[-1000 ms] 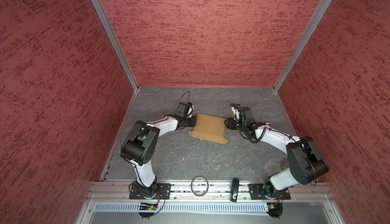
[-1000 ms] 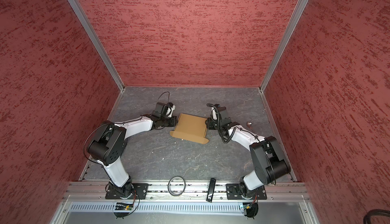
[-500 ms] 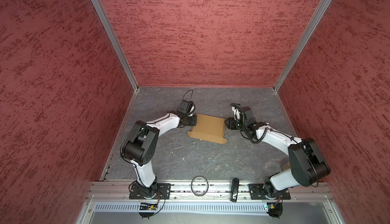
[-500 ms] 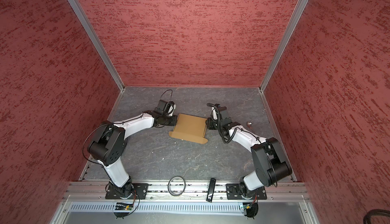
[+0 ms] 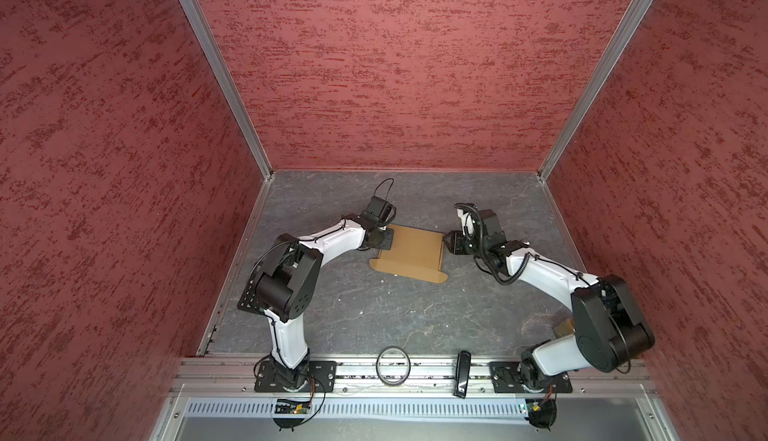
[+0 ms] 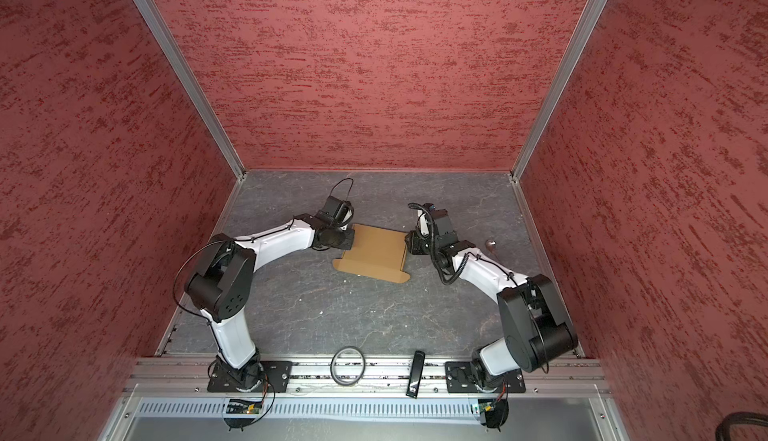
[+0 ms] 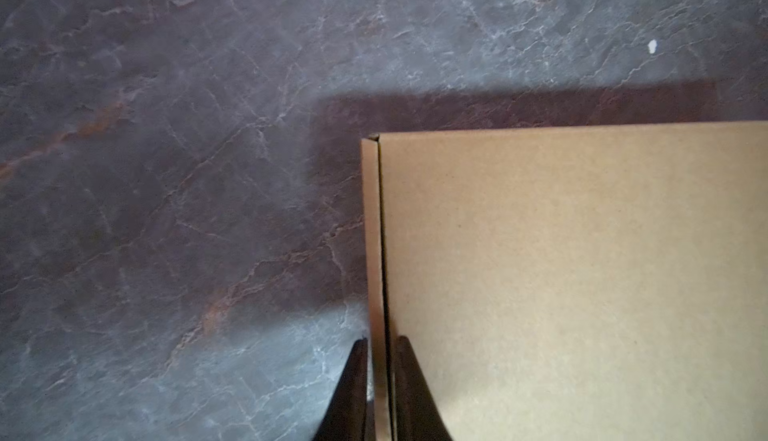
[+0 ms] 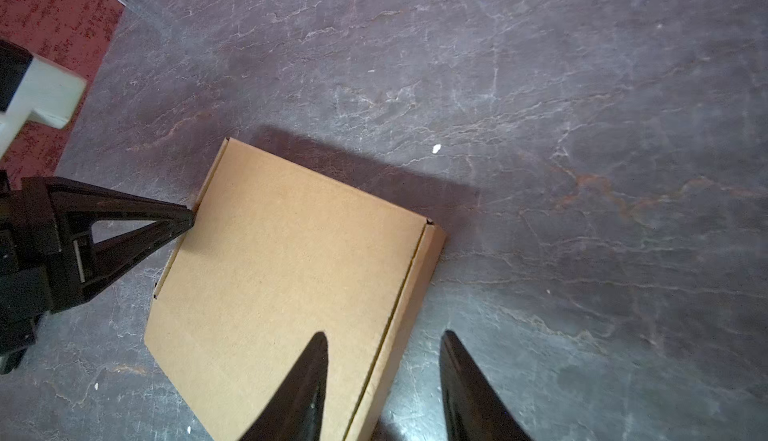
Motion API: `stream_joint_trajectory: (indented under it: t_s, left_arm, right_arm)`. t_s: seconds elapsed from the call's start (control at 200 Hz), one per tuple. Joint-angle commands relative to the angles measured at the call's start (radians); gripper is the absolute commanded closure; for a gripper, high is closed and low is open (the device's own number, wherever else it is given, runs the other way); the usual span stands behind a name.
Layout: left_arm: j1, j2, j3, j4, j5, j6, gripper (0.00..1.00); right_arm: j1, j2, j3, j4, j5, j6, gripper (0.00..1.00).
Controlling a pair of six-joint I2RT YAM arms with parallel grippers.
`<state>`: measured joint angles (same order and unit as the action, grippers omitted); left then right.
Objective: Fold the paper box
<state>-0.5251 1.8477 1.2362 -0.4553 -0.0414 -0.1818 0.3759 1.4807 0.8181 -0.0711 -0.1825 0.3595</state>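
**Closed box lay between two hands**

In both top views the paper box (image 5: 409,252) sat on the grey tabletop (image 5: 374,318), towards the back and near the middle. Its lid was down, and a wider strip with rounded corners lay flat along its near edge. The left hand (image 5: 388,238) met the box's left side and the right hand (image 5: 449,240) its right side. From up there neither hand's opening could be read. A ring (image 5: 393,365) and a black bar (image 5: 462,374) lay on the front rail (image 5: 353,370), well apart from the box.

In the left wrist view the left hand (image 7: 380,341) was narrow, with one finger on each side of the box's upright side wall and close against it. Whether they pinched the wall could not be told. The lid of the paper box (image 7: 561,272) lay to one side of them and the bare tabletop (image 7: 166,169) to the other.

In the right wrist view the right hand (image 8: 383,334) stood wide. One finger was over the lid and the other over the tabletop (image 8: 582,169), with the box's edge between them and not gripped. Across the paper box (image 8: 282,272), the left hand (image 8: 183,221) had its tip at the opposite edge
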Motion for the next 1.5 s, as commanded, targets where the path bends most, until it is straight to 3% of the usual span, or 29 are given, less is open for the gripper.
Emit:
stream_joint_trajectory:
  t_s: [0.0,1.092,1.498]
  left_arm:
    - [-0.004,0.007,0.006,-0.025,-0.03,0.014,0.83]
    - [-0.007,0.097,0.052,-0.091,-0.008,0.026,0.86]
    - [0.017,0.082,0.023,-0.055,0.041,0.018,0.95]
  right_arm:
    - [-0.007,-0.019,-0.016,0.016,-0.001,-0.001,0.55]
    - [-0.006,-0.008,-0.001,0.021,-0.005,0.006,0.55]
    - [-0.006,-0.022,-0.015,0.006,0.004,0.042,0.52]
